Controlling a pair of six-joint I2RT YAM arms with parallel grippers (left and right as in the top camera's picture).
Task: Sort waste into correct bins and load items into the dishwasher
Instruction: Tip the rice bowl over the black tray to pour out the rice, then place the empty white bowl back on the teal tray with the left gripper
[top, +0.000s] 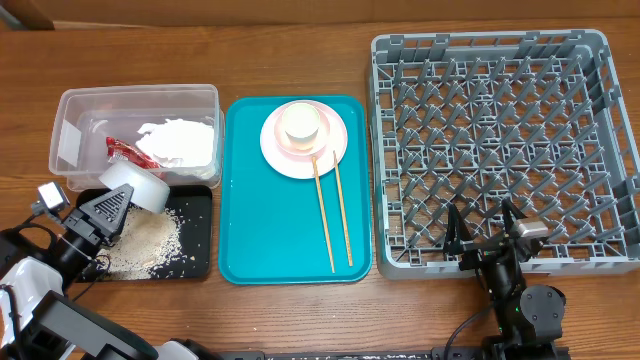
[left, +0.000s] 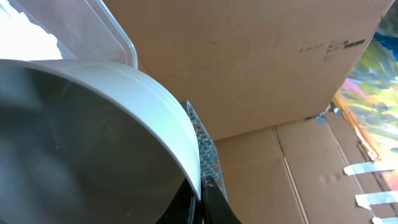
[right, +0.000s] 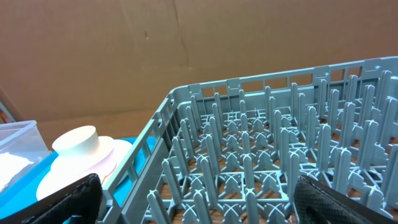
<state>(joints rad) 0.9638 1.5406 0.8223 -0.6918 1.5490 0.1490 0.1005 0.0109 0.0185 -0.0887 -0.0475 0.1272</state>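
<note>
Overhead, the left gripper (top: 106, 206) pinches one grey-white bowl (top: 136, 184) tilted above the black tray (top: 197, 252) (rice (top: 148, 240) strewn there), and two chopsticks (top: 334, 212) lie on the teal tray (top: 262, 232); left wrist, one bowl rim fills the frame; right wrist, the right gripper (right: 196, 190) gapes before one dish rack (right: 261, 143).

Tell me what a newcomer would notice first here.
The big grey dish rack fills the right side of the table. In the middle, a teal tray carries a pink plate and two chopsticks. At the left, the left end effector holds a grey-white bowl tilted over the black tray, strewn with rice.
</note>
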